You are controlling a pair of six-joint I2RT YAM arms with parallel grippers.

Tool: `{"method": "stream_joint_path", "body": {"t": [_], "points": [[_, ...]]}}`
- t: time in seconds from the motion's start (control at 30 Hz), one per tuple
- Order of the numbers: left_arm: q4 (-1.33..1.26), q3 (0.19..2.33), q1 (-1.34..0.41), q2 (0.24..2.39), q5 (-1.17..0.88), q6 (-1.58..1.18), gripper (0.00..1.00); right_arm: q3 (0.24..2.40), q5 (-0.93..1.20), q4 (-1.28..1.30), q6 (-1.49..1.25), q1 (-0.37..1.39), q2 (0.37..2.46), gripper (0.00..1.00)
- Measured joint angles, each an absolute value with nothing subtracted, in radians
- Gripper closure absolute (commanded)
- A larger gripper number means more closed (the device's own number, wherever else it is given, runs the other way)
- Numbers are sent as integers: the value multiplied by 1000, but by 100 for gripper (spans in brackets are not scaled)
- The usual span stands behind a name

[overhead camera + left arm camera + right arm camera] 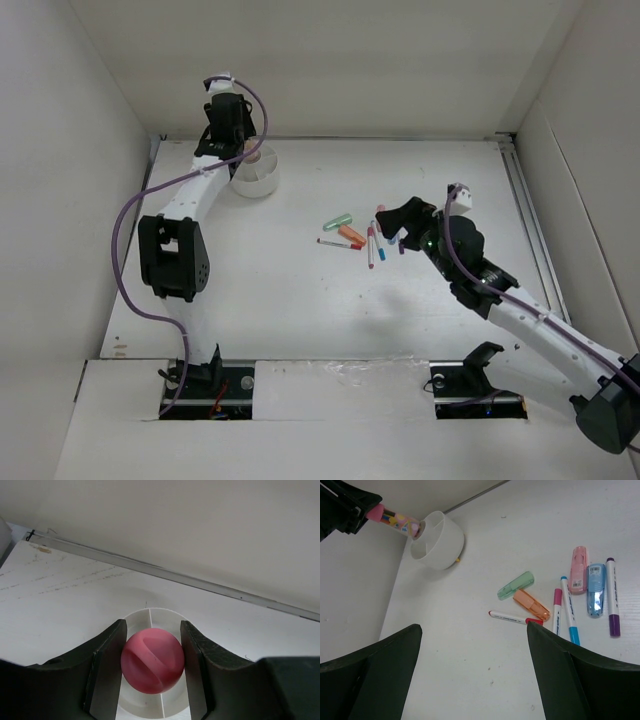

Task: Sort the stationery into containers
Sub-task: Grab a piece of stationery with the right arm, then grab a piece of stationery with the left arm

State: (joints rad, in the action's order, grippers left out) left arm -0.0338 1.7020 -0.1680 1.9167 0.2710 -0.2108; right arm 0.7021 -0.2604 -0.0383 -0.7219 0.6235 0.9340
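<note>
My left gripper [152,630] is shut on the pink cap [152,660] of the colour-printed tube [397,521]. It holds the tube tilted, with its lower end at the rim of the divided white cup [437,540], which also shows in the top view [257,175]. My right gripper [475,630] is open and empty, hovering just right of the loose stationery [360,238]. These lie on the table: a green case [515,585], an orange case [531,604], a red-capped pen [515,617], a pink marker [557,610], a blue marker [569,610], a pink block [578,570], a blue case [595,589] and a purple marker [612,597].
White walls close in the table on the left, back and right. A metal rail [210,582] runs along the back edge just behind the cup. The cup stands at the back left, near the left wall.
</note>
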Motion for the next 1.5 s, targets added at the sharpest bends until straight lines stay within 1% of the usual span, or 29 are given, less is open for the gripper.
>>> {"method": "stream_joint_path", "body": {"t": [0.03,0.13,0.3,0.33,0.37,0.43,0.5,0.53,0.6,0.63,0.67,0.73,0.77,0.83,0.87,1.0,1.03,1.07,1.1,1.2,1.23,1.27,1.3,1.33,1.4,1.43,1.5], "points": [[-44,1697,-168,1917,273,-208,59,702,-260,-39,-722,624,936,8],[-86,1657,-168,1917,281,-197,45,702,-261,-39,-722,624,941,8],[-118,1601,-175,1917,296,-187,34,702,-262,-39,-722,624,957,7],[-123,1591,-178,1916,298,-184,30,702,-263,-39,-722,624,962,7],[-128,1583,-181,1916,299,-181,28,702,-267,-39,-722,624,966,7],[-130,1578,-188,1916,305,-181,26,702,-273,-38,-721,624,972,7],[-141,1574,-196,1909,308,-181,24,702,-281,-39,-720,624,973,12],[-150,1564,-197,1899,308,-183,30,702,-288,-39,-719,624,973,24],[-155,1543,-203,1864,301,-195,54,702,-309,-39,-714,624,973,44],[-159,1532,-205,1842,290,-199,59,702,-321,-39,-714,624,973,64],[-160,1527,-207,1818,281,-207,63,702,-333,-38,-715,624,973,72],[-175,1526,-211,1770,249,-227,71,702,-361,-38,-722,624,974,84],[-184,1526,-215,1746,235,-236,72,702,-379,-38,-727,624,975,90],[-200,1527,-233,1703,224,-242,79,706,-415,-34,-735,624,985,93],[-205,1530,-254,1686,228,-241,87,711,-431,-27,-740,624,995,95],[-237,1556,-406,1674,245,-222,88,752,-496,19,-761,624,1066,95],[-237,1556,-453,1681,243,-218,91,760,-511,30,-768,624,1080,95],[-241,1556,-501,1689,240,-218,97,767,-532,47,-779,624,1092,95],[-248,1554,-546,1702,237,-218,100,771,-551,62,-790,624,1099,92],[-270,1523,-658,1751,230,-216,100,772,-601,109,-822,620,1086,80],[-273,1510,-686,1771,223,-219,99,771,-610,120,-832,614,1071,71],[-273,1497,-707,1795,212,-223,94,770,-619,127,-844,607,1052,65],[-272,1490,-722,1823,201,-228,84,769,-625,131,-854,597,1028,61],[-269,1486,-732,1850,192,-231,81,768,-630,130,-860,585,1005,56],[-256,1485,-748,1913,186,-242,74,758,-633,125,-869,565,956,55],[-246,1488,-754,1943,187,-245,68,752,-633,123,-871,553,935,55],[-210,1504,-765,2003,188,-247,65,741,-628,119,-876,537,912,55]]}}
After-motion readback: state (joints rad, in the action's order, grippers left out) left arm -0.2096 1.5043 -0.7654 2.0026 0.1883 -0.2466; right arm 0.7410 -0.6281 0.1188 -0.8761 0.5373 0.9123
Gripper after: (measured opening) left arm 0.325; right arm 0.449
